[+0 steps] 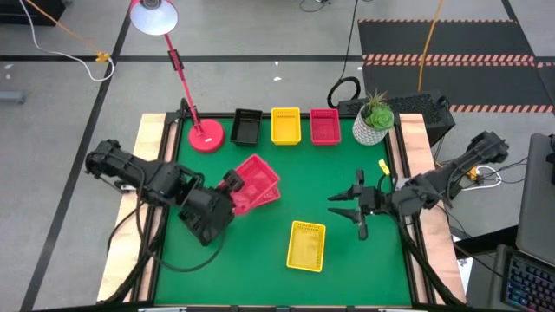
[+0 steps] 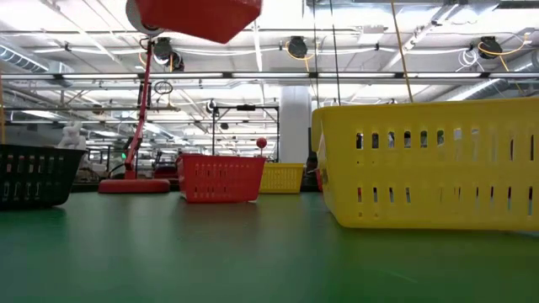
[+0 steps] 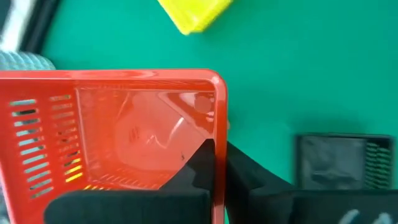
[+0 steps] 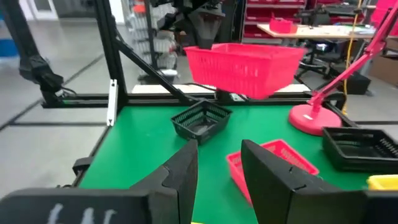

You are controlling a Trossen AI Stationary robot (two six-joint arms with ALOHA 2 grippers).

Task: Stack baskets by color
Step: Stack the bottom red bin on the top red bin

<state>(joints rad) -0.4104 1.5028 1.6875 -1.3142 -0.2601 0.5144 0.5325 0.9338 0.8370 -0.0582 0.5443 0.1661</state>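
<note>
My left gripper [image 1: 230, 185] is shut on a red-pink basket [image 1: 257, 180], which hangs above the table's left half; the same basket [image 4: 242, 65] shows in the right wrist view. On the mat below it stand a black basket [image 4: 202, 119] and another red-pink basket [image 4: 273, 165]. A black basket [image 1: 246, 126], a yellow one [image 1: 285, 126] and a red-pink one [image 1: 325, 126] stand in a row along the far edge. A second yellow basket [image 1: 306, 245] sits near the front. My right gripper [image 1: 349, 212] hangs open over the mat right of centre, holding nothing. My left gripper pinches one wall of the red-pink basket at its rim [image 3: 219, 137], with one finger [image 3: 200, 160] inside the basket and the other outside. The fingers come slanting down from the table's left side. The basket hangs clear of the table, its opening facing up.
A red lamp with a round base [image 1: 206, 136] stands at the far left, its shade reaching beyond the table. A white plant pot [image 1: 373, 126] stands at the far right. Bare green mat lies between the front yellow basket and the far row.
</note>
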